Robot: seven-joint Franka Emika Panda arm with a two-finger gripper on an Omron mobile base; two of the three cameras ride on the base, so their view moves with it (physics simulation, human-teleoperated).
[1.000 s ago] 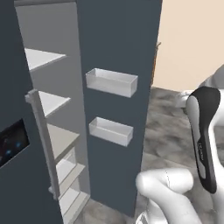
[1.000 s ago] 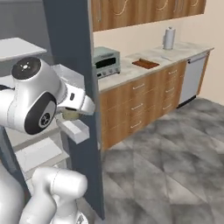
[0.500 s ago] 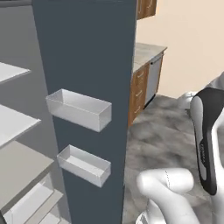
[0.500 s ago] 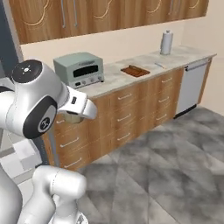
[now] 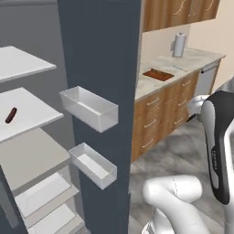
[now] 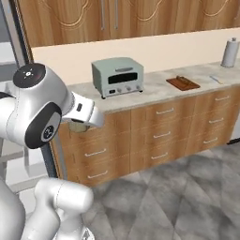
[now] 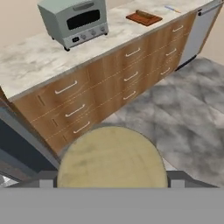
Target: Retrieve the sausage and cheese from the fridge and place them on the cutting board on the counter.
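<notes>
From the left base view I see the fridge [image 5: 98,68] standing open, its dark slate door in mid frame with two clear bins mounted on its inner face. The sausage [image 5: 10,115], a short dark reddish-brown rod, lies on a white shelf [image 5: 32,112] at the far left, well apart from the shelf's front edge. Right of the door, the grey marbled floor [image 5: 178,153] is open up to the cabinet fronts.

In the hand view the cheese [image 7: 112,159], a round tan-yellow puck with a matte, slightly mottled face, sits low in frame between the tips of the gripper [image 7: 112,183], which is closed onto it from both sides.

The counter [image 6: 154,91] is beige marbled stone over wooden drawers with silver handles. From left to right it carries a pale green toaster oven [image 6: 117,76], a bare stretch of stone, the cutting board [image 6: 183,83], thin, flat and reddish-brown, and a grey cylindrical roll [image 6: 229,52] near the right end. The board lies near the counter's front edge, well apart from the oven.
</notes>
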